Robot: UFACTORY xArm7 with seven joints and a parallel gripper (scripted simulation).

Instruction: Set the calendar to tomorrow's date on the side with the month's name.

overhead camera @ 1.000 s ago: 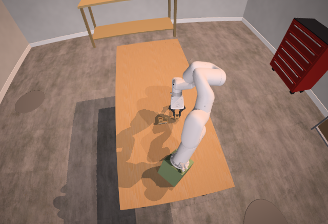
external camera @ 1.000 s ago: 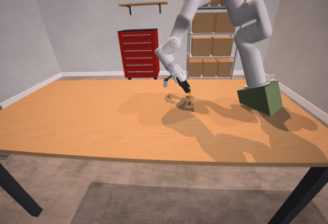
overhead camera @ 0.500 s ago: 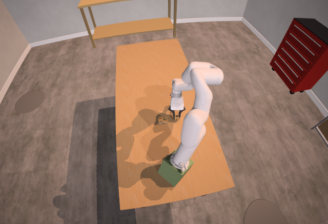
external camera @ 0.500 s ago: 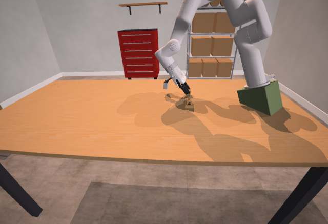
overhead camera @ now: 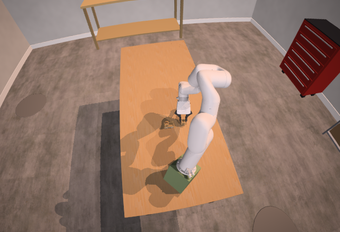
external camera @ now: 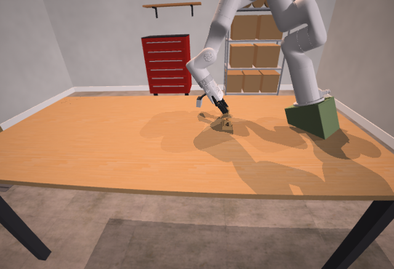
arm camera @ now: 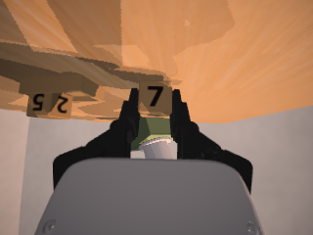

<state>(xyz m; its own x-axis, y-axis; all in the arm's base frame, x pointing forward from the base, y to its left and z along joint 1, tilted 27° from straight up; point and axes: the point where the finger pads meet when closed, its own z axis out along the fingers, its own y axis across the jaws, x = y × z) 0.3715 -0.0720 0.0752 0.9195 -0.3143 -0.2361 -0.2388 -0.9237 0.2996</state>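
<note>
My gripper (overhead camera: 183, 120) (external camera: 225, 112) (arm camera: 155, 99) is shut on a small wooden cube. The held cube (arm camera: 155, 104) turns a black 7 to the wrist camera; the 7 looks upright there, slightly tilted. It is low over the table, beside the tray; whether it touches the table I cannot tell. The small wooden tray (external camera: 229, 132) (arm camera: 83, 88) lies on the table. The other cube (external camera: 227, 125) (arm camera: 49, 110) is at the tray, with an upright 4 in the exterior view. Its 5 and 2 look upside down in the wrist view. The month's name is not readable.
The arm's base stands on a green block (overhead camera: 177, 179) (external camera: 330, 118) on the wooden table (overhead camera: 148, 67) (external camera: 111, 151). Shadows of the arm darken the tray area. A red drawer cabinet (overhead camera: 308, 56) (external camera: 167, 65) and shelving stand away from the table.
</note>
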